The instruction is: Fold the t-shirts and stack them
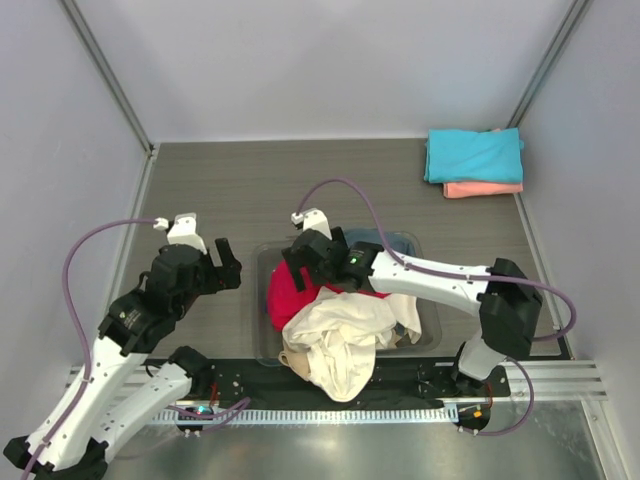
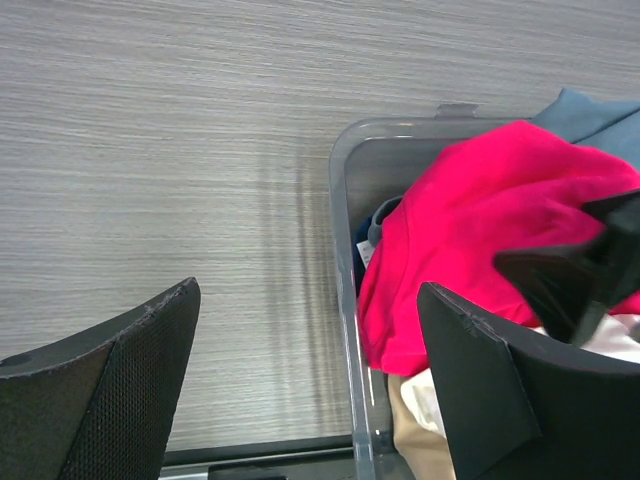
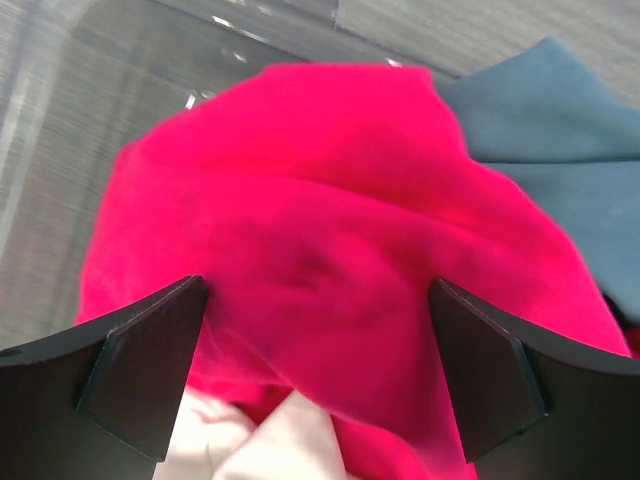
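pale grey walls (image 1: pixel 300 60) enclose a grey wood-grain table (image 1: pixel 240 190); a metal rail (image 1: pixel 565 377) crosses the frame's bottom.

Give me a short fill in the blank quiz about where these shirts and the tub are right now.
The turquoise t-shirt lies folded ____ the salmon pink t-shirt.
The right hand hovers over the red t-shirt with its jaws ____.
The slate blue t-shirt lies ____ the grey tub.
Missing words: on; open; inside.

Grey wood-grain table (image 1: pixel 230 190), clear tub (image 1: pixel 261 300) at near edge, folded salmon pink t-shirt (image 1: pixel 483 189) far right.
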Controlling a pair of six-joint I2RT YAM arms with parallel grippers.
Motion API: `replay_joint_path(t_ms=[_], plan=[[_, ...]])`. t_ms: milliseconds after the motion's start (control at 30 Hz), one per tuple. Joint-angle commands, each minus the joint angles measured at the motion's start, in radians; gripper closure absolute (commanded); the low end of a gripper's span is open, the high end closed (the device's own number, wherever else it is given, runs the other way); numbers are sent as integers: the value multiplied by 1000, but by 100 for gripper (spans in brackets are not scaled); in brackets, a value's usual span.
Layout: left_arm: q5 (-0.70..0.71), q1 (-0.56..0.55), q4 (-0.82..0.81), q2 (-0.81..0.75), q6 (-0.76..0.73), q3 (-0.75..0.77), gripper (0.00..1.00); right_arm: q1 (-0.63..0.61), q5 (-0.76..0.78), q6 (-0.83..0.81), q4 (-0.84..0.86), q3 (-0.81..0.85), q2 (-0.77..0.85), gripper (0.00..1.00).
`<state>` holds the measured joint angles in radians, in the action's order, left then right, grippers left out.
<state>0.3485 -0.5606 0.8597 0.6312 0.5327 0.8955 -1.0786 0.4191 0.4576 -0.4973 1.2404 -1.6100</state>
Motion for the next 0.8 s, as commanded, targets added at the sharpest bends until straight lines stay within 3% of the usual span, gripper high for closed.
replay_joint_path(t_ms=[0, 67, 133, 167, 300, 367, 433, 600, 767], plan=[[23, 5, -24, 7, -22, -7, 10, 12, -36, -17, 17, 50, -43, 0], [18, 5, -22, 18, -23, -6, 10, 14, -43, -25, 16, 62, -62, 2], [17, 5, -18, 27, -23, -1, 10, 14, -40, -28, 13, 73, -77, 14], [17, 5, -17, 27, -23, -1, 10, 14, -42, -31, 11, 85, -79, 34], [17, 5, -19, 13, -23, -4, 10, 14, -34, -45, -26, 148, -57, 83], [17, 5, -22, 4, -23, -7, 10, 13, -17, -53, -70, 206, -39, 94], [20, 5, -24, -1, -22, -9, 9, 13, -2, -72, -102, 253, -31, 99], [29, 5, -21, 4, -19, -6, 10, 14, 38, -144, -199, 488, -44, 99], [46, 4, -16, -7, -16, -4, 10, 26, 246, -359, -238, 855, -105, 99]])
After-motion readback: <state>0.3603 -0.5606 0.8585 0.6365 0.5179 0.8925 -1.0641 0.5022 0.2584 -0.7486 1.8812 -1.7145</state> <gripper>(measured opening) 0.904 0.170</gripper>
